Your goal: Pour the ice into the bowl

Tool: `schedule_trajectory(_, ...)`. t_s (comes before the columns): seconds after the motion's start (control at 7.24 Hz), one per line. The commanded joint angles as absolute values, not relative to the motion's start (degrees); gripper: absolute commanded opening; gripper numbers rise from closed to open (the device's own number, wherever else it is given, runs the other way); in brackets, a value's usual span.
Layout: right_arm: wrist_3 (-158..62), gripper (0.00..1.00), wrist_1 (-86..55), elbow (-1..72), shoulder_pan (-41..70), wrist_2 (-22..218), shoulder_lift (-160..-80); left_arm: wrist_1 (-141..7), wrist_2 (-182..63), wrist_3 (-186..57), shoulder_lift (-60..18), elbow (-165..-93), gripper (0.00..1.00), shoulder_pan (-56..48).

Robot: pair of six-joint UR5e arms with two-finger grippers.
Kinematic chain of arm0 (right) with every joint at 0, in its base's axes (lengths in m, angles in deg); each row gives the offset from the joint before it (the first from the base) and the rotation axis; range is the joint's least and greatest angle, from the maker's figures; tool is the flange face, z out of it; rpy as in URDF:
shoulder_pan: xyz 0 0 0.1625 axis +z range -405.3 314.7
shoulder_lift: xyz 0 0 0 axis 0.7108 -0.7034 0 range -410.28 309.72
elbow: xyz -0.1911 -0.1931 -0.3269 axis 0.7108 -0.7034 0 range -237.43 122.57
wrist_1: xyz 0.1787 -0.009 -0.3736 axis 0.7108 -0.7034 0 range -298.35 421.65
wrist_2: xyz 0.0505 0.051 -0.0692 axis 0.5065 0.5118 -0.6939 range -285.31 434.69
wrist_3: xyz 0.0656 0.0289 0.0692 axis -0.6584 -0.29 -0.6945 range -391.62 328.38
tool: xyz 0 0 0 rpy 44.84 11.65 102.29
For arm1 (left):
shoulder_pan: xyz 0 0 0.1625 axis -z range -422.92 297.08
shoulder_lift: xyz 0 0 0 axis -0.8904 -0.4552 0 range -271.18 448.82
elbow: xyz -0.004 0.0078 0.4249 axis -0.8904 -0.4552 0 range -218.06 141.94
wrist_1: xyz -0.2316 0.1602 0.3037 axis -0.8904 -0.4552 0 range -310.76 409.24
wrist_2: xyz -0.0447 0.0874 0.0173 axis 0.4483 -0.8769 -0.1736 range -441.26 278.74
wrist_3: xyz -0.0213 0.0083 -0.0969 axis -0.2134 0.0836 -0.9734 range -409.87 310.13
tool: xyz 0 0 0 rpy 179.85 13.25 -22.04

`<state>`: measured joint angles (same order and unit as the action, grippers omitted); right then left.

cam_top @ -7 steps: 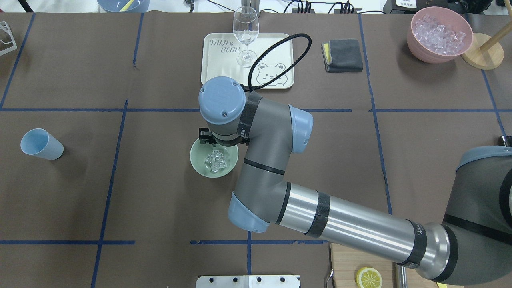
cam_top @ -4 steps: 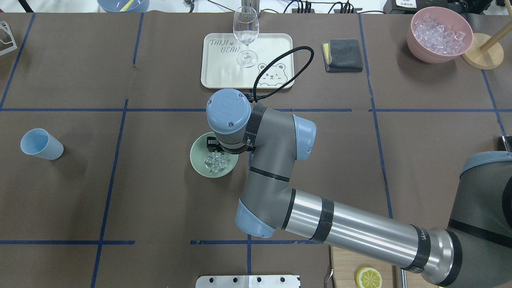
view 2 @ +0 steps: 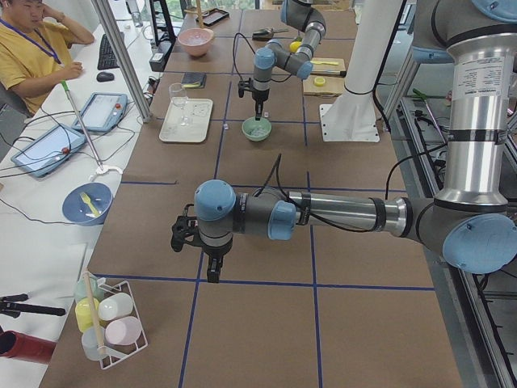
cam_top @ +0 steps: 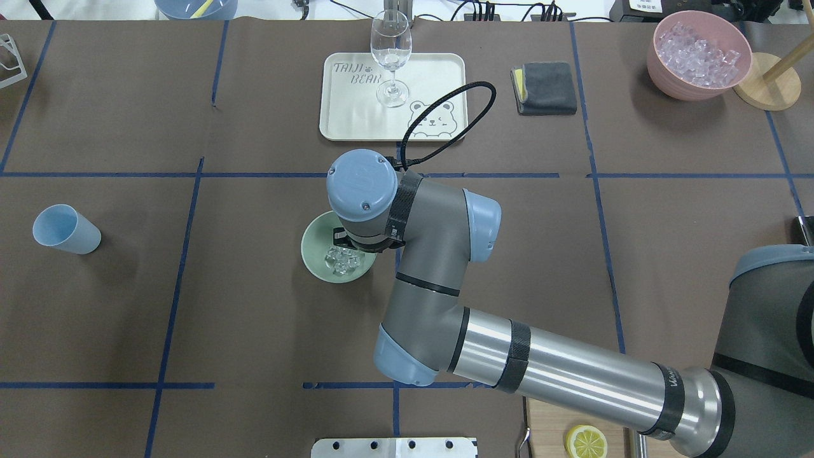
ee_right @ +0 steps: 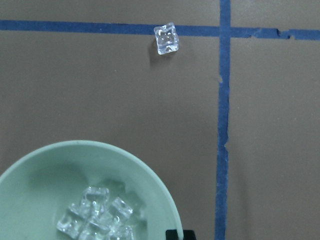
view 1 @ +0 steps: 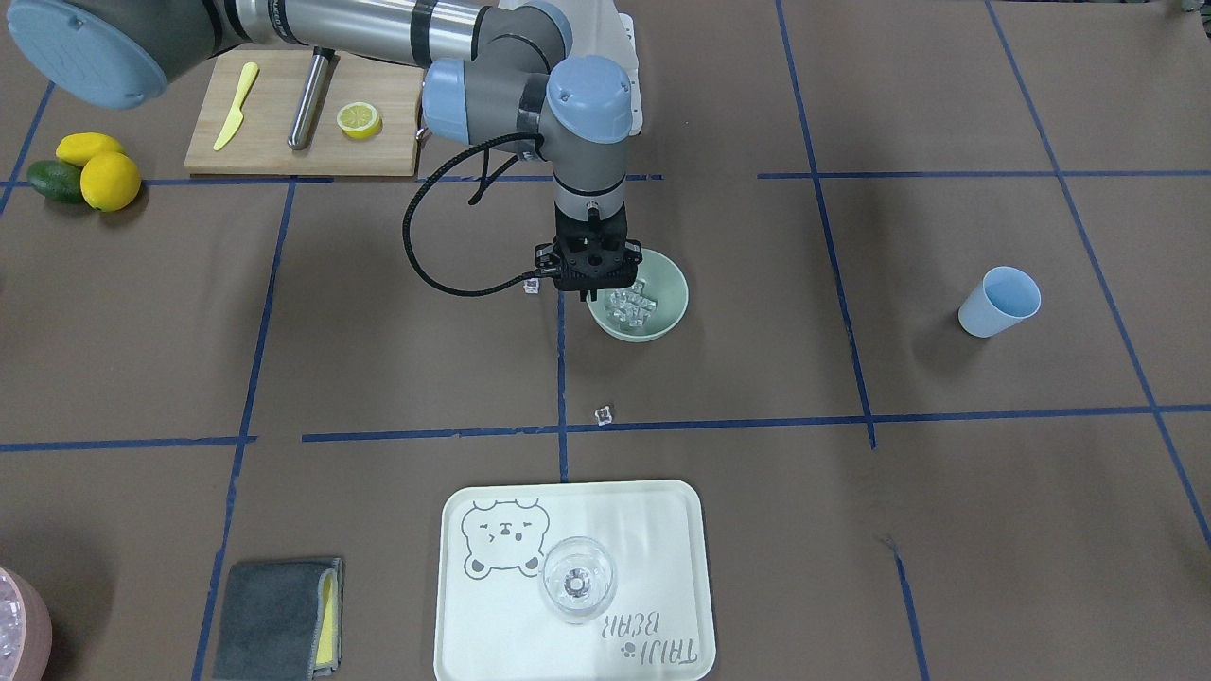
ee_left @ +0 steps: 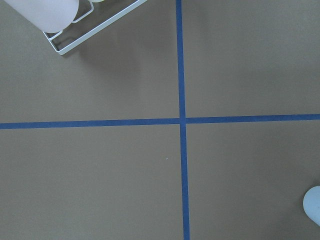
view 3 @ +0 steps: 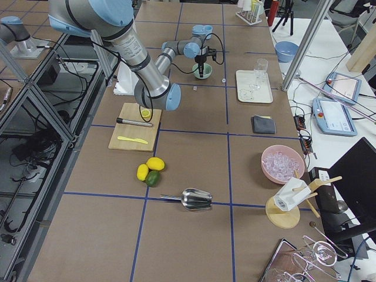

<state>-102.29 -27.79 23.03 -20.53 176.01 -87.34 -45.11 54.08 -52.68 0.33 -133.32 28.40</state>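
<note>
Front view: my right claw (view 1: 588,287) hangs point-down over the rim of the bowl (view 1: 667,307), which stands on the table (view 1: 851,530) near its middle. The ice (view 1: 632,305) lies heaped inside the bowl. A near cube (view 1: 532,284) sits on the table just beside the claw, outside the bowl. A far cube (view 1: 603,413) rests on a blue tape line, between the bowl and the tray (view 1: 681,511).

Overhead: my own wrist hides most of the right claw, so I cannot tell whether its fingers are apart or together.

Left side view: my left claw (view 2: 212,271) points down at the table, well apart from the bowl. I cannot tell its state either.

Right wrist: the bowl fills the lower left with the ice in it, and the far cube lies beyond the rim.
</note>
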Motion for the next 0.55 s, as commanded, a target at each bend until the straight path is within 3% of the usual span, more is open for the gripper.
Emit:
schedule_trajectory(0.0,-102.3,0.00,-27.7,25.0,-20.6,175.9,-87.7,-45.2,54.2,-52.7,0.4,-133.2,1.00,28.4)
schedule_trajectory(0.41,-100.7,0.00,-27.9,46.1,-16.9,177.1,-99.8,-45.2,54.3,-52.7,0.4,-133.2,1.00,28.4)
